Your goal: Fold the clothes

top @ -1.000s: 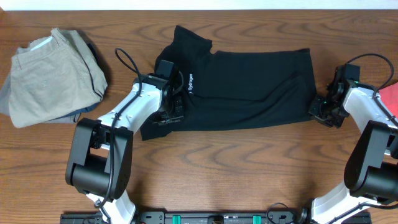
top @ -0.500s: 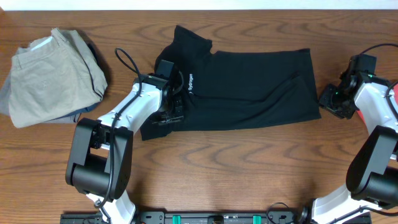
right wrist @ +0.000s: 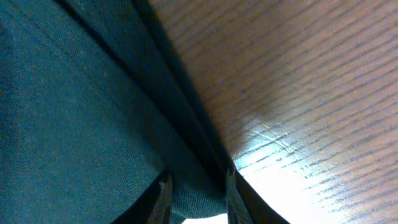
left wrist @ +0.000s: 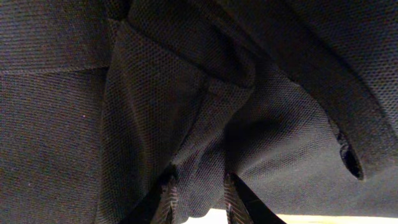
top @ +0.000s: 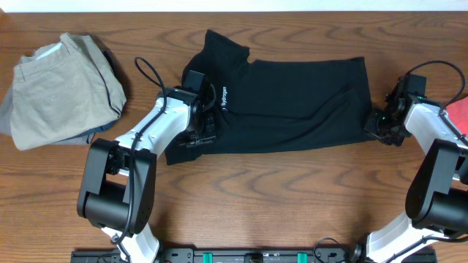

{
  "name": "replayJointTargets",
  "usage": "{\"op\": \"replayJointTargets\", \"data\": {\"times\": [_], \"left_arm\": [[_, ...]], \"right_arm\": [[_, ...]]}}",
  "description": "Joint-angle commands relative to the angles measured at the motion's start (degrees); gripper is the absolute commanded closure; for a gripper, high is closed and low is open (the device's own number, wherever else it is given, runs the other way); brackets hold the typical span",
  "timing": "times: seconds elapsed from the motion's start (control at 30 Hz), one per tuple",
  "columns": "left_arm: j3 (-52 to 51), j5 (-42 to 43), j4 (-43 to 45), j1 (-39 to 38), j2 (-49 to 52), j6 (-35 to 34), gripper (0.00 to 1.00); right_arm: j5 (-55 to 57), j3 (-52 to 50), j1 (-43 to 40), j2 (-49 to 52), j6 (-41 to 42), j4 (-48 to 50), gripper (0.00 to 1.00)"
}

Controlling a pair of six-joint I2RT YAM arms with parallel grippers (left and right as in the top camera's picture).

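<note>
The black T-shirt [top: 292,102] lies across the middle of the wooden table [top: 292,204], laid out as a wide, roughly rectangular band. A narrower part juts toward the far edge at its upper left corner. A small white logo [top: 224,98] shows on the left portion, and soft creases run diagonally across the right half. Its lower edge is nearly straight.

The near half of the table in front of the shirt is bare wood. A khaki garment pile [top: 62,88] sits well apart at the far left. A salmon-red cloth [top: 459,113] shows at the right border, near the right arm.

The left gripper [top: 203,130] rests on the shirt's left portion, just left of the logo. In the left wrist view its fingers [left wrist: 239,202] stand close together with a bunched ridge of black fabric squeezed between them. The right gripper [top: 376,128] sits at the shirt's right edge, low to the table. In the right wrist view its fingers [right wrist: 163,196] are drawn narrow around the layered hem, closing on it where cloth meets bare wood.
</note>
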Motion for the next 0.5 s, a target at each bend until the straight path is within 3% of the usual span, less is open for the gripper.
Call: {"op": "replayJointTargets", "data": {"times": [0.0, 0.13, 0.27, 0.47], "left_arm": [[-0.4, -0.9, -0.7, -0.1, 0.5, -0.3, 0.72], [-0.4, -0.9, -1.0, -0.1, 0.5, -0.3, 0.72], [-0.4, -0.9, -1.2, -0.1, 0.5, -0.3, 0.72], [-0.4, -1.0, -3.5, -0.1, 0.5, -0.3, 0.72]], "right_arm": [[-0.6, -0.4, 0.7, 0.3, -0.7, 0.0, 0.81], [-0.4, -1.0, 0.6, 0.3, -0.7, -0.2, 0.99], [4.4, -2.4, 0.6, 0.3, -0.6, -2.4, 0.99], [18.2, -2.5, -1.2, 0.3, 7.9, -11.2, 0.99]]}}
